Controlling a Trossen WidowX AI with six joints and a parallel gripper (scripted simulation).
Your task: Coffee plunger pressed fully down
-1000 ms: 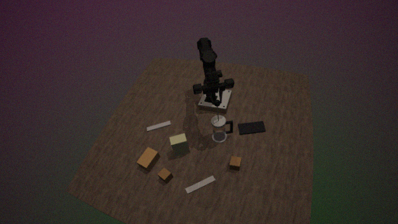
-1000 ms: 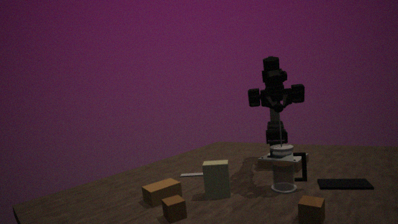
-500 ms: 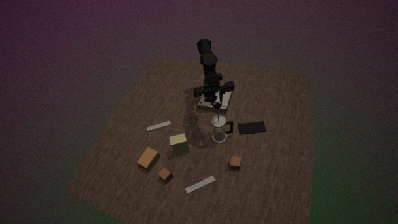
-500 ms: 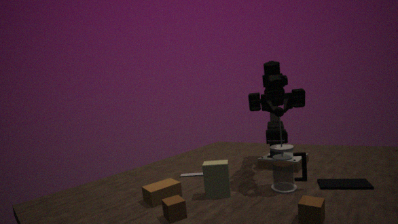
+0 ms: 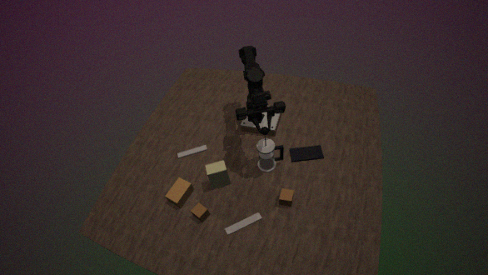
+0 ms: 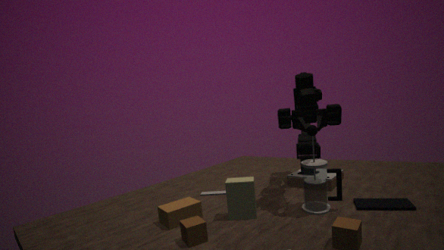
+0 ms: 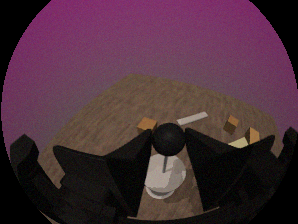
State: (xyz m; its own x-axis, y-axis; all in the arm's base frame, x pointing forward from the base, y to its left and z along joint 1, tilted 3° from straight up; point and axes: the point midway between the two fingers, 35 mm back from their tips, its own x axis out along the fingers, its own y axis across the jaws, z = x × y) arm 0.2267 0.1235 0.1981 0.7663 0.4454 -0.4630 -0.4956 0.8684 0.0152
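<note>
The coffee press (image 5: 266, 163) (image 6: 316, 195) stands upright on the table, a clear glass beaker with a pale lid (image 5: 266, 146) (image 6: 314, 163) (image 7: 160, 175) and a black handle (image 5: 281, 152) (image 6: 339, 185) on its right side in the top and exterior views. Its thin rod (image 6: 313, 148) rises from the lid to the round black knob (image 5: 264, 131) (image 6: 312, 130) (image 7: 169, 139), which stands well above the lid. Inside the glass a disc shows below the lid. My gripper (image 5: 265, 128) (image 6: 311, 128) (image 7: 168, 133) is shut on the knob, one finger at each side.
A black slab (image 5: 306, 153) (image 6: 384, 204) lies right of the press. A pale green block (image 5: 217, 174) (image 6: 241, 198) stands left of it. Orange blocks (image 5: 179, 190) (image 5: 200, 211) (image 5: 286, 196) and white strips (image 5: 191, 151) (image 5: 243, 223) lie around on the table (image 5: 333, 229).
</note>
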